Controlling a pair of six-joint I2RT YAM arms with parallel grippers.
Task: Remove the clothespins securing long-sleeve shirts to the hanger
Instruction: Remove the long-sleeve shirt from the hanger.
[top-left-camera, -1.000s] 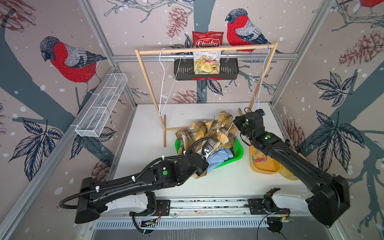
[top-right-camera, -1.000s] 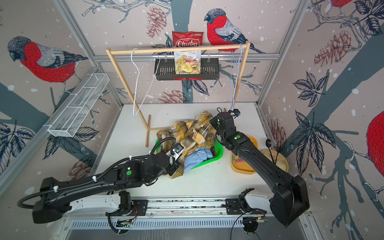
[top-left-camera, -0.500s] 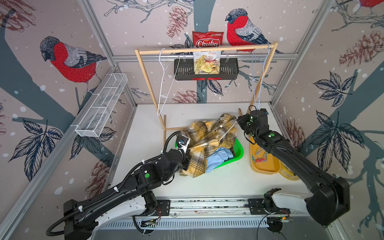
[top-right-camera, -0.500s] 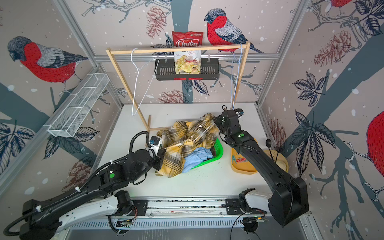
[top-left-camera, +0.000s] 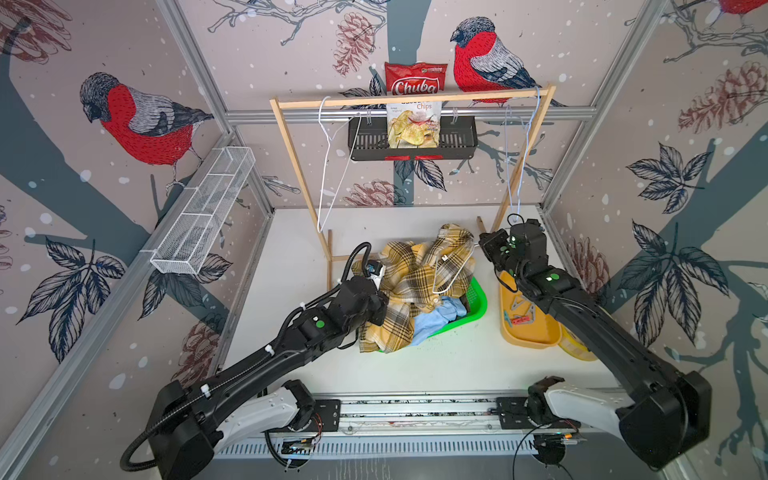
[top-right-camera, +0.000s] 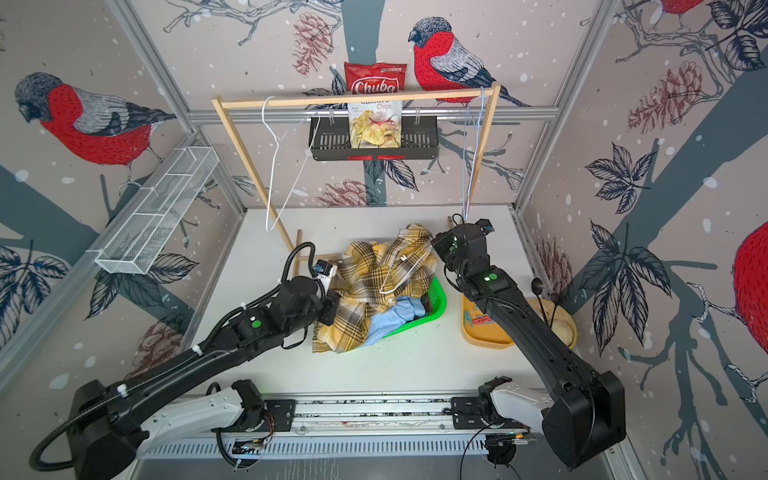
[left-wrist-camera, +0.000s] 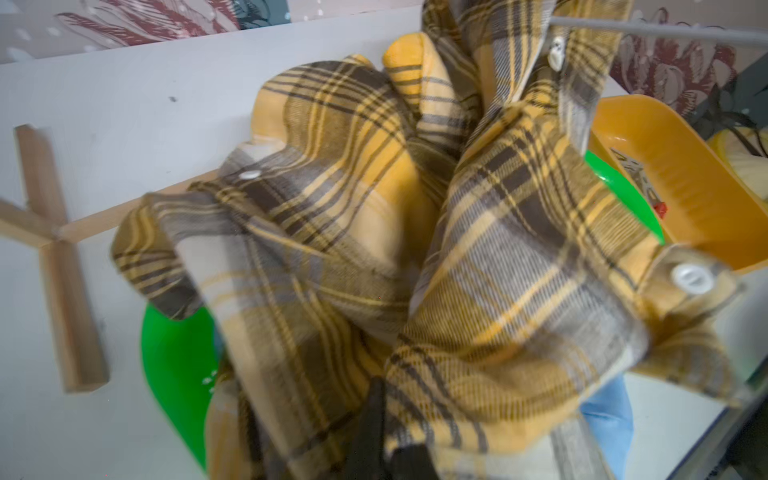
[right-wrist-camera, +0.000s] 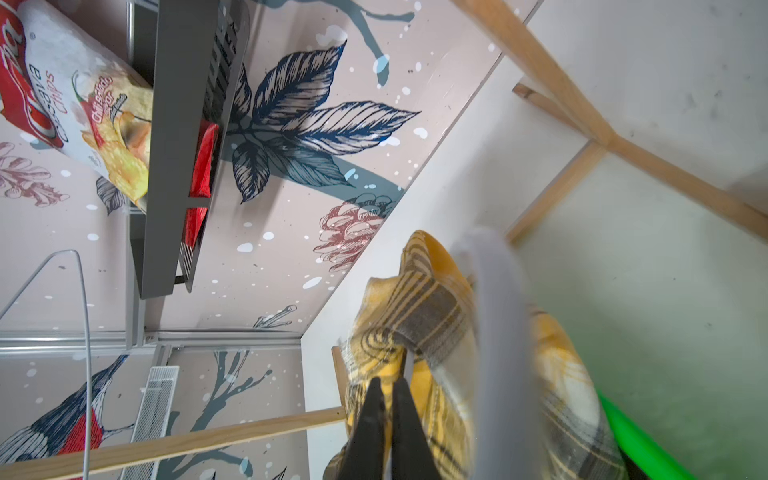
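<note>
A mustard-yellow plaid long-sleeve shirt (top-left-camera: 419, 278) is stretched over a green basket (top-left-camera: 478, 297) between my two grippers. My left gripper (top-left-camera: 384, 299) is shut on its near-left edge, fingers buried in the cloth (left-wrist-camera: 386, 424). My right gripper (top-left-camera: 478, 245) is shut on a white wire hanger (top-left-camera: 451, 276) that lies in the shirt. A light blue shirt (top-left-camera: 436, 318) sits under it in the basket. Several clothespins (top-left-camera: 517, 318), one red, lie in the yellow tray (top-left-camera: 536, 336). I cannot tell whether a small pale piece (left-wrist-camera: 556, 52) by the wire is a clothespin.
A wooden rack (top-left-camera: 411, 99) spans the back with an empty white hanger (top-left-camera: 328, 166) and thin blue hangers (top-left-camera: 523, 158). Its foot (left-wrist-camera: 62, 291) lies left of the basket. A black wall basket (top-left-camera: 457, 143) holds chips. A wire basket (top-left-camera: 203, 208) hangs on the left wall.
My left gripper has drawn back to the left and away with the plaid shirt, spreading it out of the basket. The right gripper shifted only slightly, still holding the hanger in the shirt.
</note>
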